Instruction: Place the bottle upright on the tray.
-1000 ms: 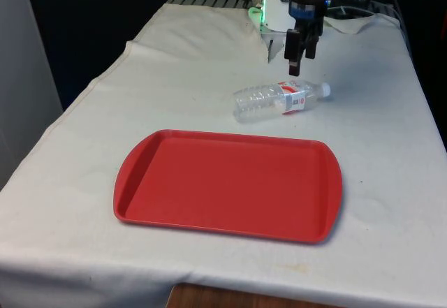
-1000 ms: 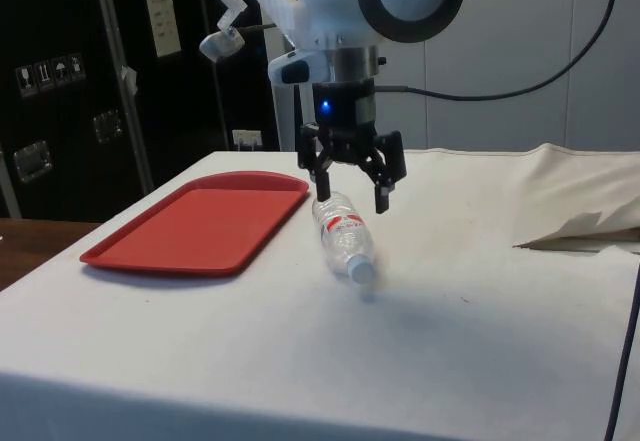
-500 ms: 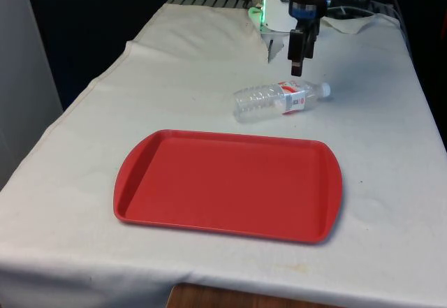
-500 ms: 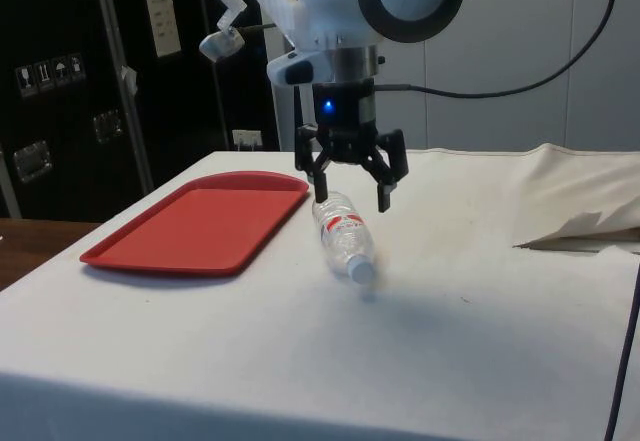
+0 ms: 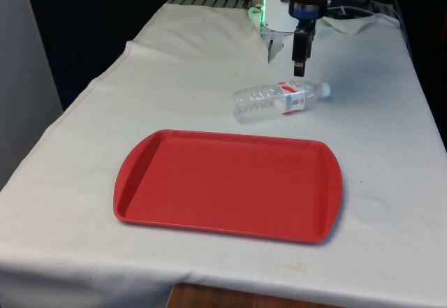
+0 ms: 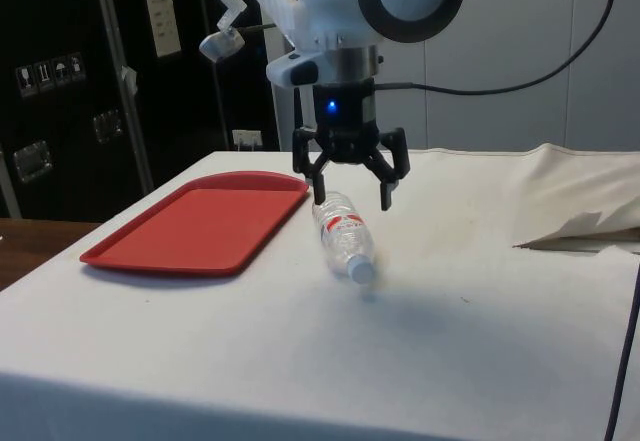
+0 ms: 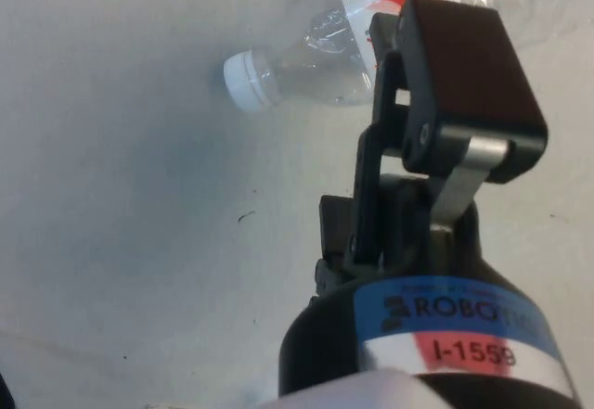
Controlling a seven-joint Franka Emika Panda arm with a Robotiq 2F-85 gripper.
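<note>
A clear plastic bottle (image 5: 279,100) with a red-and-white label and a white cap lies on its side on the white cloth, just beyond the red tray's (image 5: 227,182) far edge. My gripper (image 5: 298,69) hangs a little above the bottle's cap end. In the side view the gripper (image 6: 353,199) is open, its fingers spread wide over the bottle (image 6: 342,233), touching nothing. The tray (image 6: 200,223) holds nothing. The wrist view has the bottle (image 7: 316,52) lying beyond one black finger (image 7: 459,70).
A raised fold of cloth (image 6: 580,226) lies at the table's far end near the robot base. Cables (image 5: 353,15) run behind the arm. The cloth drops off at the table's edge (image 5: 84,98) on the front view's left.
The gripper has turned about its vertical axis: in the front view its fingers now line up one behind the other. It stays open above the bottle, which has not moved.
</note>
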